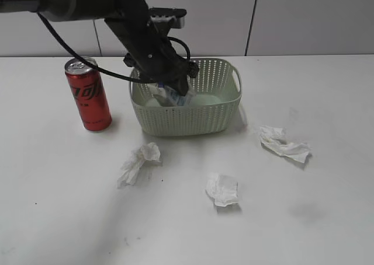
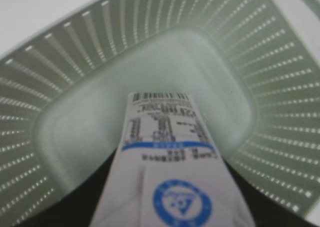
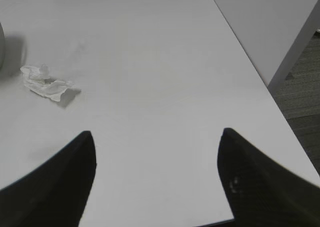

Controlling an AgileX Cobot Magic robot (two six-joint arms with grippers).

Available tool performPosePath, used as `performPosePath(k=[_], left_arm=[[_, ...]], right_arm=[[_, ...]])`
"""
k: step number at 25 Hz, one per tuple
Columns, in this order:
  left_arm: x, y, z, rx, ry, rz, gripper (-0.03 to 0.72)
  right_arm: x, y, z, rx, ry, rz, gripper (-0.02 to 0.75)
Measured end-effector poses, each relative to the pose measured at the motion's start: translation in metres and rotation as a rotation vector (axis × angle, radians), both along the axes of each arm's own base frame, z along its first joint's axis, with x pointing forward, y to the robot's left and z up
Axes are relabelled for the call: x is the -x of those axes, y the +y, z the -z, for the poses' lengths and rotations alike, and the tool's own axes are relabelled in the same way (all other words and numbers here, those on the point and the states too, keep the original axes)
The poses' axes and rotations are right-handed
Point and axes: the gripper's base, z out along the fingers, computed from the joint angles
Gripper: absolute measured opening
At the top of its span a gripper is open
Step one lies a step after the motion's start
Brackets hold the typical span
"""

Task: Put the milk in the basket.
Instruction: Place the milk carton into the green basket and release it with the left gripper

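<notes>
The pale green perforated basket (image 1: 198, 116) stands at the back middle of the table. My left gripper (image 1: 175, 90) reaches down into its left half and is shut on the milk (image 1: 178, 97), a small white carton with blue markings. In the left wrist view the milk (image 2: 162, 152) points at the basket's floor (image 2: 85, 132), with the perforated walls all round. I cannot tell whether the carton touches the floor. My right gripper (image 3: 157, 134) is open and empty over bare table near the right edge. It does not show in the exterior view.
A red can (image 1: 88, 94) stands left of the basket. Crumpled white tissues lie in front of it at left (image 1: 138, 161), middle (image 1: 222, 189) and right (image 1: 283, 143). The right one shows in the right wrist view (image 3: 46, 83). The table edge (image 3: 260, 82) runs close by.
</notes>
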Motion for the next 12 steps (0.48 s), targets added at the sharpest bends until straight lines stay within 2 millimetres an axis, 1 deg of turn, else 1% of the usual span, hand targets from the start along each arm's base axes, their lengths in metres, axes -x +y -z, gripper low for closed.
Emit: performPosePath(k=[3, 5, 7, 10, 12], left_arm=[[-0.002, -0.001, 0.014, -0.02, 0.015, 0.002, 0.325], [-0.003, -0.001, 0.017, -0.025, 0.016, 0.003, 0.335], [-0.004, -0.002, 0.018, -0.022, 0.005, 0.0, 0.395], [-0.006, -0.004, 0.015, -0.007, -0.025, -0.008, 0.52], [-0.007, -0.004, 0.015, -0.005, -0.03, -0.008, 0.571]], right_arm=[[0.0, 0.0, 0.0, 0.0, 0.0, 0.0, 0.587], [0.0, 0.0, 0.0, 0.0, 0.0, 0.0, 0.587], [0.0, 0.0, 0.0, 0.0, 0.0, 0.0, 0.587], [0.0, 0.0, 0.0, 0.0, 0.0, 0.0, 0.587], [0.0, 0.0, 0.0, 0.0, 0.0, 0.0, 0.587]])
